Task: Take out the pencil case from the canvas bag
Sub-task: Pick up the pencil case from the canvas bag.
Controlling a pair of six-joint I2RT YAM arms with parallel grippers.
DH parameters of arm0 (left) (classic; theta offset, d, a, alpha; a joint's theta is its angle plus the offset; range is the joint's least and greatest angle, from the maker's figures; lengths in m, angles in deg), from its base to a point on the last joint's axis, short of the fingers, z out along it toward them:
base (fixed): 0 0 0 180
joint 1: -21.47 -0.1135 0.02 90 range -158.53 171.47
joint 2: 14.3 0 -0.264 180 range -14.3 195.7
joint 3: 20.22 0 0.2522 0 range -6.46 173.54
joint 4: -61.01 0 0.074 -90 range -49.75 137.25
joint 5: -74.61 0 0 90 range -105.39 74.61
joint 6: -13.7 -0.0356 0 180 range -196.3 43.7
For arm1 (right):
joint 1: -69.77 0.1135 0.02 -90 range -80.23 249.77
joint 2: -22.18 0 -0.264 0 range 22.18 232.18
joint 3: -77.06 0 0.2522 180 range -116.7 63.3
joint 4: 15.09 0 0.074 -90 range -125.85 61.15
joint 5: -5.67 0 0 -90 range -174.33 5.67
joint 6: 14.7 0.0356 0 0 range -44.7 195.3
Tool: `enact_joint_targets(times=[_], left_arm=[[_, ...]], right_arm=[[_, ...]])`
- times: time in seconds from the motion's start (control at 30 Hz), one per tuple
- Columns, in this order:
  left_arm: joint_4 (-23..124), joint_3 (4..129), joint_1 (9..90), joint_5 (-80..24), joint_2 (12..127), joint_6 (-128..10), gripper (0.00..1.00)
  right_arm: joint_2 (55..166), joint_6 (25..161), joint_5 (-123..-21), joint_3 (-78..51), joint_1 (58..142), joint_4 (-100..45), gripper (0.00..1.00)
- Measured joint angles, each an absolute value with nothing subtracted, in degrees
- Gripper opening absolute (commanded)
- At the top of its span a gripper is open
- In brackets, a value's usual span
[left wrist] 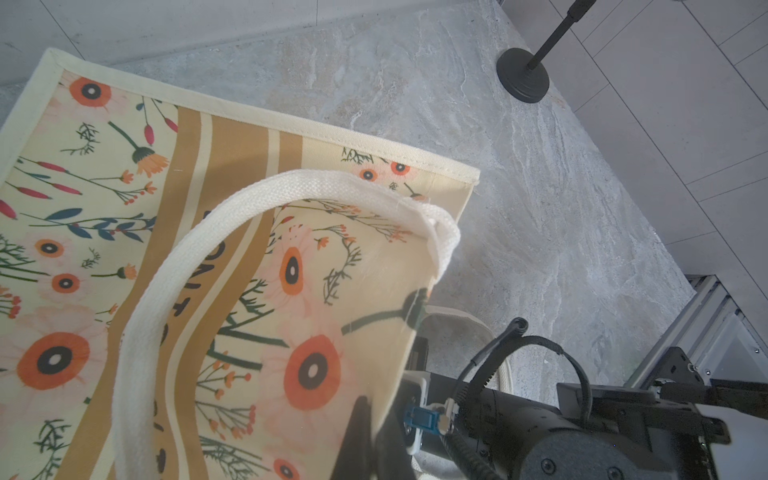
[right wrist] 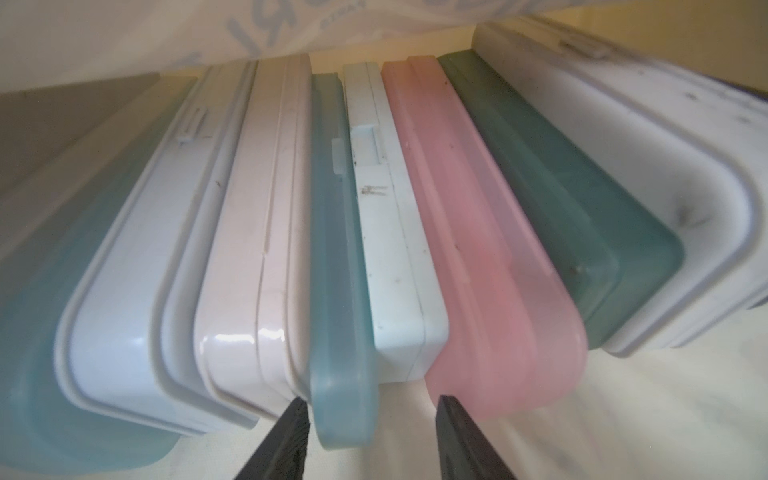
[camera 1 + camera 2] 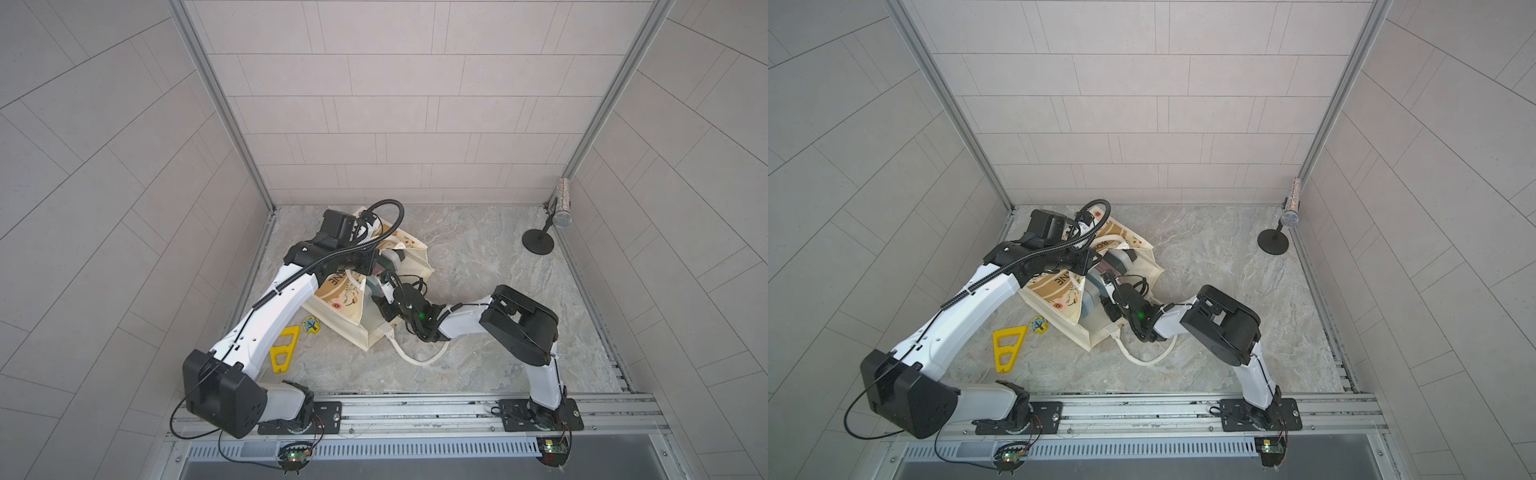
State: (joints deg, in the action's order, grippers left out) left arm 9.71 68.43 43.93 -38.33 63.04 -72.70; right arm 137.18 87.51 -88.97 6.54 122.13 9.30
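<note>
The teal case [image 2: 374,257] stands on edge inside the bag [image 3: 345,299], which lies on its side left of centre on the table [image 3: 478,270], mouth toward the near right. Your right pincer [image 2: 372,409] sits about half open inside that mouth, a finger on each side of the case's near end; I cannot tell whether the pads are biting. Make sure you grip that case alone, because the white case [image 2: 266,249] and pale blue case [image 2: 478,249] crowd it on either side and could drag along. Draw straight back along its length, low under the fabric. Your left pincer [image 3: 372,266] is closed on the bag's upper wall, propping the mouth open; hold it there.
</note>
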Motion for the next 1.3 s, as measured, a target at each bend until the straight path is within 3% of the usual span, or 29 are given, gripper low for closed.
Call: enact_joint_targets(times=[0.4, 0.5, 0.6, 0.73, 1.3], left_arm=[[9.8, 68.4, 43.9, -38.4, 63.0, -72.7, 0.00], [10.0, 68.4, 43.9, -38.4, 63.0, -72.7, 0.00], [10.2, 68.4, 43.9, -38.4, 63.0, -72.7, 0.00], [10.5, 68.4, 43.9, -38.6, 63.0, -72.7, 0.00], [11.0, 68.4, 43.9, -38.8, 63.0, -72.7, 0.00]], right_arm=[[137.5, 85.8, -86.2, 5.3, 121.3, 8.2, 0.58], [137.5, 85.9, -87.7, 5.3, 121.3, 8.0, 0.54], [137.5, 86.2, -89.5, 5.8, 121.3, 8.2, 0.41], [137.5, 86.2, -89.8, 5.9, 121.4, 8.4, 0.38], [136.6, 87.5, -93.5, 7.0, 120.6, 7.5, 0.46]])
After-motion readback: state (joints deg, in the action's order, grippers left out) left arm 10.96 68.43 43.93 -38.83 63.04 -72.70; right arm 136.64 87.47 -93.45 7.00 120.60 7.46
